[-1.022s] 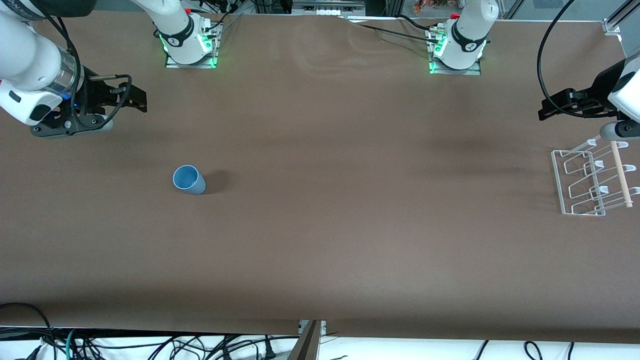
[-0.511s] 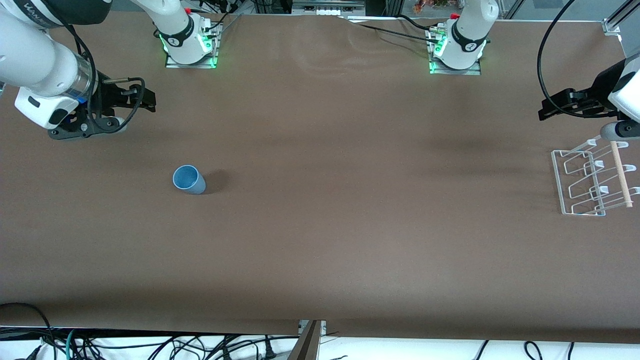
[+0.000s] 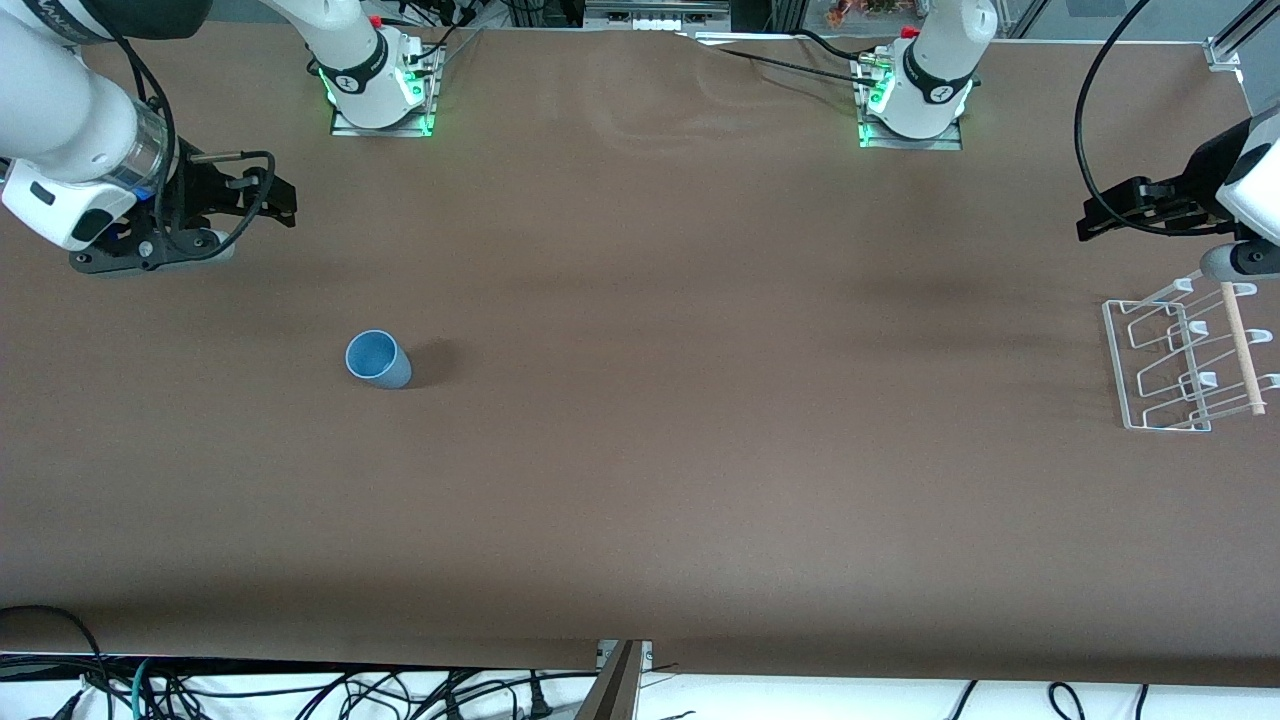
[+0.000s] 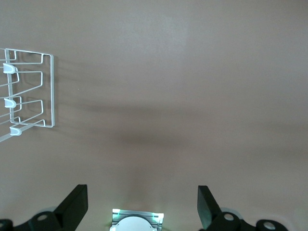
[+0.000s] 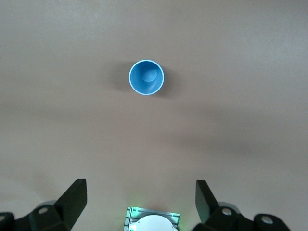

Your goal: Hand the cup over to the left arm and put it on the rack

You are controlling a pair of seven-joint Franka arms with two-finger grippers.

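Observation:
The light-blue cup (image 3: pixel 378 360) stands upright on the brown table toward the right arm's end, and the right wrist view looks down into its mouth (image 5: pixel 146 77). My right gripper (image 3: pixel 282 200) hovers open and empty over bare table, well apart from the cup; its fingertips frame that wrist view (image 5: pixel 140 190). The white wire rack (image 3: pixel 1185 360) with its wooden rod (image 3: pixel 1242 345) sits at the left arm's end of the table. The left arm (image 3: pixel 1255 190) waits there with my left gripper (image 3: pixel 1092 222) open and empty over bare table beside the rack (image 4: pixel 29 91), its own fingertips wide apart (image 4: pixel 142 192).
Both arm bases (image 3: pixel 380 85) (image 3: pixel 915 95) glow green along the table's edge farthest from the front camera. Loose cables (image 3: pixel 300 690) hang below the edge nearest that camera. A black cable (image 3: pixel 1085 130) loops above the left gripper.
The right arm swung slightly toward the table's middle, then drew back toward its own end. The cup, the rack and the left arm have not moved.

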